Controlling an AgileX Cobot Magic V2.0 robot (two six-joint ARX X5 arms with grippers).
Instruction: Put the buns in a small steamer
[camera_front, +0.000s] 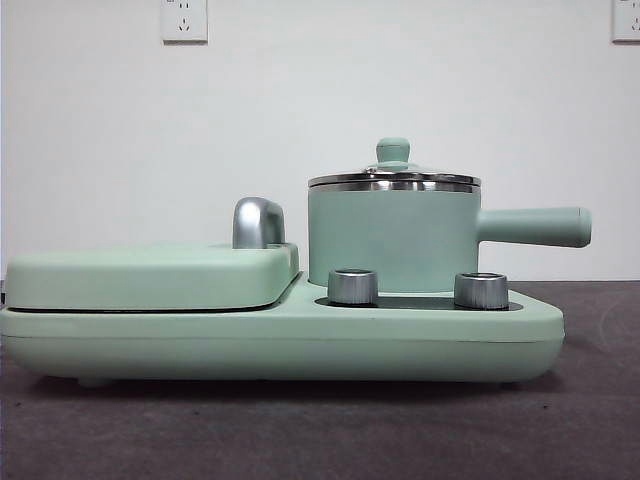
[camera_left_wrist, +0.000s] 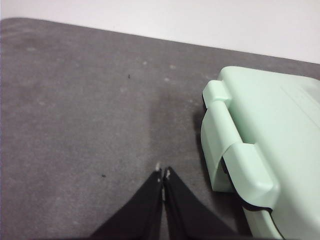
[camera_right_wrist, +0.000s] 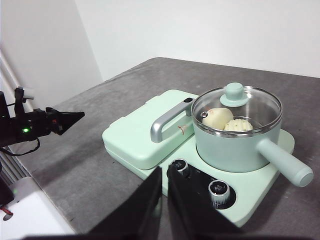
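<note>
A mint-green cooker base (camera_front: 280, 345) is sitting on the grey counter (camera_front: 320, 430), its flat griddle lid (camera_front: 150, 275) with chrome handle (camera_front: 257, 222) filling the frame's left half. At centre right in the front view, the small steamer (camera_front: 392, 235) is standing lidded behind two steel knobs (camera_front: 352, 286); both buns (camera_right_wrist: 225, 120) are lying inside under the glass lid (camera_right_wrist: 235, 107). The left gripper (camera_left_wrist: 163, 174) and right gripper (camera_right_wrist: 164, 170) are hovering, jaws pressed together. Wall sockets (camera_front: 184, 20) are showing on the white wall.

Mint-green cooker base (camera_front: 280, 345) — griddle lid (camera_front: 150, 275) shut — two steel knobs (camera_front: 352, 286).
</note>
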